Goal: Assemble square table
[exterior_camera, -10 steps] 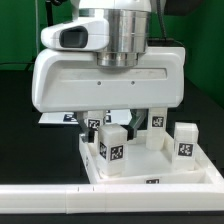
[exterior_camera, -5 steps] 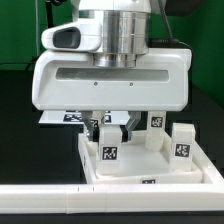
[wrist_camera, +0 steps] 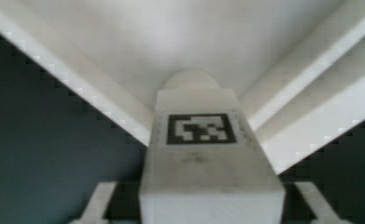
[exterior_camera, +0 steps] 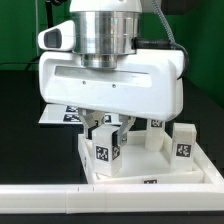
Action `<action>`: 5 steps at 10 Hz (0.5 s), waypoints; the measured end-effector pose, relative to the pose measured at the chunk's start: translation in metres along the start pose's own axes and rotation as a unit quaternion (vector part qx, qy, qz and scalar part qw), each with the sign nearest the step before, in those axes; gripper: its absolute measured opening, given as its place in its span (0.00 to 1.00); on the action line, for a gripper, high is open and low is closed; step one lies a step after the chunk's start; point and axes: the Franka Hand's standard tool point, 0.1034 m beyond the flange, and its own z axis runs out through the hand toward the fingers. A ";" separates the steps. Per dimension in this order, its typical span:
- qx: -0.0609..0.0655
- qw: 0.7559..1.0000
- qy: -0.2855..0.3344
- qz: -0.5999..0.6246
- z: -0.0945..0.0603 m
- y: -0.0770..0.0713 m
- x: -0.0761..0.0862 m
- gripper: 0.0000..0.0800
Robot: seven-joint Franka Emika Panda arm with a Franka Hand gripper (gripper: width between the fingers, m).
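On the dark surface [exterior_camera: 20, 110] sits the square table top [exterior_camera: 150, 170], a white slab with a raised rim, near the middle of the exterior view and just behind the long white bar fence [exterior_camera: 60, 200] that runs across the front. Several short white legs stand upright on the slab, each with a black-and-white tag: one leg [exterior_camera: 186, 140] at the exterior view's right, another [exterior_camera: 157, 128] further back, partly hidden by the arm's big white housing [exterior_camera: 110, 85].

Directly below that housing, the gripper [exterior_camera: 107, 135] has its fingers on either side of a tagged leg [exterior_camera: 108, 150] standing toward the slab's front. The jaws are clamped on this leg's upper part, and its base still appears to rest on the slab, though contact there is hard to confirm. The wrist view looks straight down this same leg [wrist_camera: 200, 150], its tag facing the camera, with the slab's white rim spreading out behind it.

Behind the slab, at the exterior view's left, an edge of the marker board [exterior_camera: 55, 115] peeks out from under the housing.
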 end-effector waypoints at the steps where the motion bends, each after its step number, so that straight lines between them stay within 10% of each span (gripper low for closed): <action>1: 0.002 0.998 -0.003 0.066 0.000 0.000 0.001 0.36; 5: -0.002 0.984 -0.012 0.179 0.000 0.001 0.000 0.36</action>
